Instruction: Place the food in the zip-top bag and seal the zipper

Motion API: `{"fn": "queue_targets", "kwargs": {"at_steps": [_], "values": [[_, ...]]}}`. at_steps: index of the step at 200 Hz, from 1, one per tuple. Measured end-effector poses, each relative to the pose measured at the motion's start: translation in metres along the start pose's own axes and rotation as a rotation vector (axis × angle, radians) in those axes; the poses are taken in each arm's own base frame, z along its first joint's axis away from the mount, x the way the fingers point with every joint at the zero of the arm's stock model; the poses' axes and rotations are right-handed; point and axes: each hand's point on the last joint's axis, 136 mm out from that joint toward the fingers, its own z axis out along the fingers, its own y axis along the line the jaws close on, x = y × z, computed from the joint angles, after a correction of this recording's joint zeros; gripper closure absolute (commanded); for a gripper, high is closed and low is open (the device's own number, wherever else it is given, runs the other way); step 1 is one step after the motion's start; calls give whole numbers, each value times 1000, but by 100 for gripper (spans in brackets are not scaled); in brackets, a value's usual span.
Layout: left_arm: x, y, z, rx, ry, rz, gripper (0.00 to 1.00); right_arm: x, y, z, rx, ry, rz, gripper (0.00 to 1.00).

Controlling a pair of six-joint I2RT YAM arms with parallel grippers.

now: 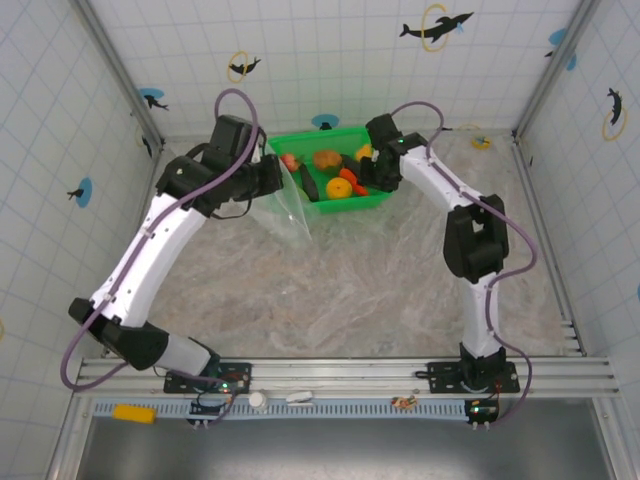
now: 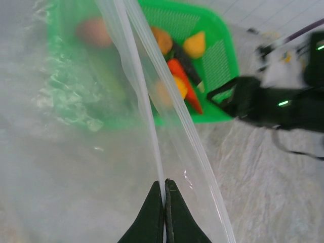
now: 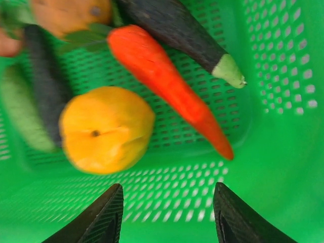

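Note:
The food lies in a green mesh basket: an orange citrus, an orange carrot, a dark eggplant, a green cucumber and a brown piece. My right gripper hangs open above the basket, just short of the citrus and the carrot tip, with nothing between its fingers. My left gripper is shut on the mouth edge of the clear zip-top bag, pinching one pale zipper strip. The other strip stands apart, so the mouth gapes beside the basket's left end.
Tiled walls with dolphin stickers enclose the marbled table. A small yellow object lies at the back right corner. Loose small items rest on the front rail by the arm bases.

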Motion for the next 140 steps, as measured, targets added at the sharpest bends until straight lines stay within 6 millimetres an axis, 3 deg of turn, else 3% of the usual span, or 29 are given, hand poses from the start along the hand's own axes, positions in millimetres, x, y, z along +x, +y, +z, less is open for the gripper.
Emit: {"fn": "queue_targets", "kwargs": {"at_steps": [27,55,94,124,140], "values": [[-33,-10,-55,43,-157,-10,100,-4,-10,26,56,14,9,52],[-31,6,-98,18,-219,-28,100,-16,-10,28,59,-11,12,51],[-16,33,-125,-67,-225,-57,100,-23,-14,30,58,-24,23,52],[-7,49,-134,-126,-224,-78,100,-22,-23,45,70,-9,39,52],[-6,57,-143,-148,-245,-90,100,-21,-27,54,80,-3,44,56]]}}
